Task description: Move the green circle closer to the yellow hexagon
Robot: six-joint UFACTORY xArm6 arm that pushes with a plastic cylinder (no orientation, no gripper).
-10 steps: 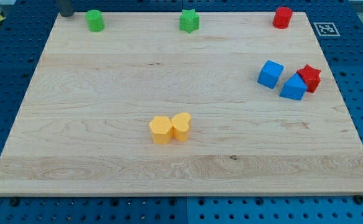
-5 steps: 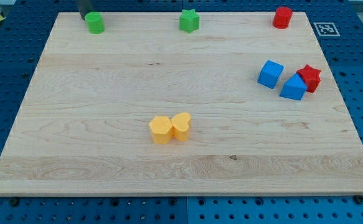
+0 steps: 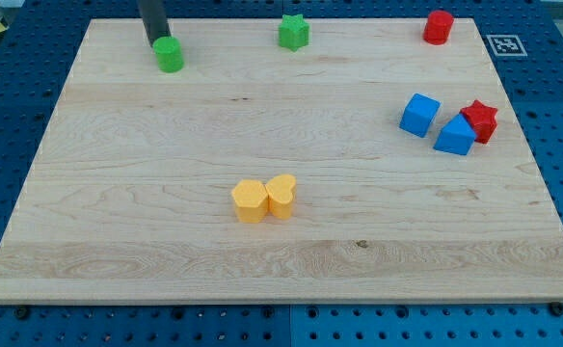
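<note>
The green circle (image 3: 170, 55) sits near the board's top left. My tip (image 3: 156, 41) touches its upper-left side, the dark rod rising out of the view's top. The yellow hexagon (image 3: 250, 201) lies low in the middle of the board, touching a yellow heart (image 3: 281, 195) on its right. The green circle is far up and to the left of the hexagon.
A green star (image 3: 294, 32) sits at the top middle and a red cylinder (image 3: 439, 26) at the top right. Two blue blocks (image 3: 419, 114) (image 3: 454, 136) and a red star (image 3: 480, 120) cluster at the right. The wooden board (image 3: 147, 270) rests on a blue pegboard.
My tip has moved right and down from the top left corner and pushed the green circle down and to the right. The other blocks have not moved.
</note>
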